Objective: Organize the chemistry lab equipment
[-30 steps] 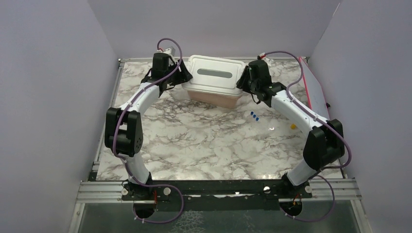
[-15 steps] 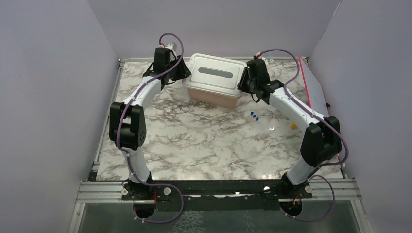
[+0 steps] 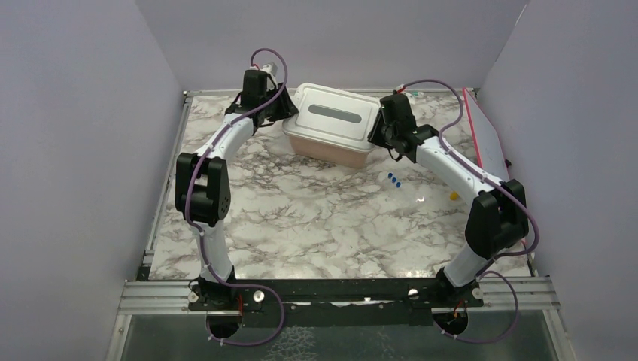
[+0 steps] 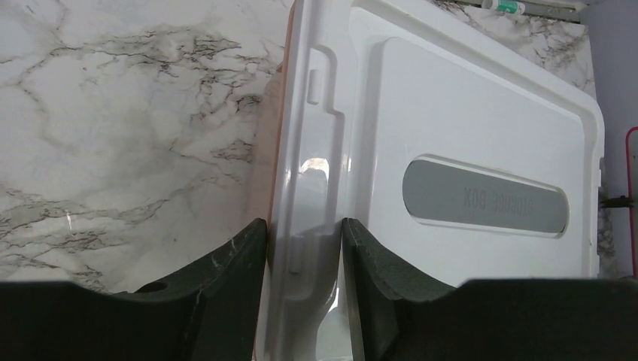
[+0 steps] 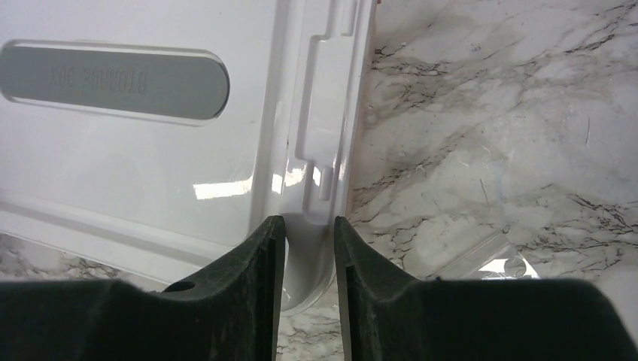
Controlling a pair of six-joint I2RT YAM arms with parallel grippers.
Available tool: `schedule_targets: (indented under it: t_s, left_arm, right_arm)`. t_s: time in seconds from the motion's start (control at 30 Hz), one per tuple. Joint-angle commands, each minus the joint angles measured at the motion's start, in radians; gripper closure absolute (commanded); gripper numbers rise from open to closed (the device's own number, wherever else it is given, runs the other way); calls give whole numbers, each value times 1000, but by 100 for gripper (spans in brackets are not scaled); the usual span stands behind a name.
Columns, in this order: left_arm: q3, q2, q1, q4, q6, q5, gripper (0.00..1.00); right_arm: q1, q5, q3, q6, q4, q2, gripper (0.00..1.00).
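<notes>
The pink tub (image 3: 331, 149) with its white lid (image 3: 335, 113) stands at the back centre. My left gripper (image 3: 284, 119) is shut on the lid's left end tab (image 4: 305, 188), one finger on each side of it. My right gripper (image 3: 375, 131) is shut on the lid's right end tab (image 5: 320, 162) in the same way. In the wrist views the left gripper (image 4: 305, 229) and the right gripper (image 5: 310, 224) both pinch white plastic. Tiny blue pieces (image 3: 393, 179) lie on the marble to the right of the tub. The other tools are out of view.
A small yellow piece (image 3: 454, 195) and a small clear piece (image 3: 420, 199) lie right of centre. A white board with a red edge (image 3: 481, 128) leans along the right side. A white tube with a green band (image 4: 505, 6) lies at the back edge.
The left arm has stretched further toward the back, the left elbow shifting right. The tub has turned slightly. Both grippers have just closed on the lid's ends.
</notes>
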Motion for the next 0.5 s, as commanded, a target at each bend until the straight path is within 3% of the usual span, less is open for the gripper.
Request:
schedule_targets:
  t_s: [0.0,0.4,0.47]
  left_arm:
    - [19,34,-7,-40,17,-38,56]
    - [-58,15,11,-100,-18,-147,57]
    - [-67,6,15,-99,-38,-155,51]
  right_arm:
    - [7,26,3,-4,-52,53,66]
    - [7,-99,109,-196,-59,148,64]
    - [7,-113,136,-227,-66,167,64]
